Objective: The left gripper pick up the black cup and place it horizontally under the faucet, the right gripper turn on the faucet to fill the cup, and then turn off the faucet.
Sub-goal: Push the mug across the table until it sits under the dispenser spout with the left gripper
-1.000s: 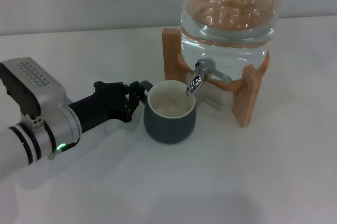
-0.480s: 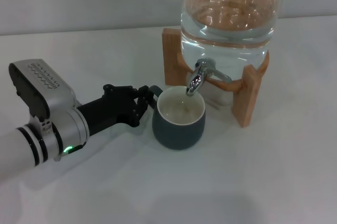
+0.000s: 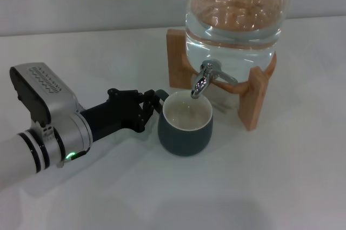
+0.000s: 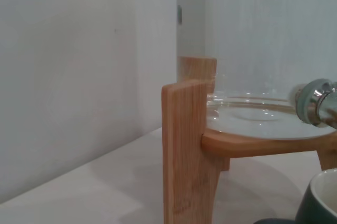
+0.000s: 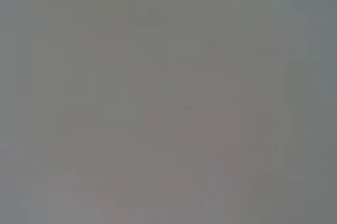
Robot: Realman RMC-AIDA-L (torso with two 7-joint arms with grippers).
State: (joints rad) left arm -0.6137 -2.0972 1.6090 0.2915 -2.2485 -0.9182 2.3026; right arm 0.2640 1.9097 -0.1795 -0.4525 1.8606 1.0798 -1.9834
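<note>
On the white table (image 3: 281,187) stands one black cup (image 3: 185,133), upright, its cream interior open to the top, directly below the spout of the one chrome faucet (image 3: 203,81). The faucet projects from a single clear glass water jar (image 3: 233,14) that rests in a wooden stand (image 3: 254,100) of light timber. The left gripper (image 3: 153,105) lies low beside the cup, on the robot's left of it, and its black fingers are clamped on the cup's small loop handle. Behind the fingers come the black wrist, one grey perforated box and one small green light. From the left wrist view, the stand's upright, the jar's base and the cup's rim appear. The right gripper appears in no view.
</note>
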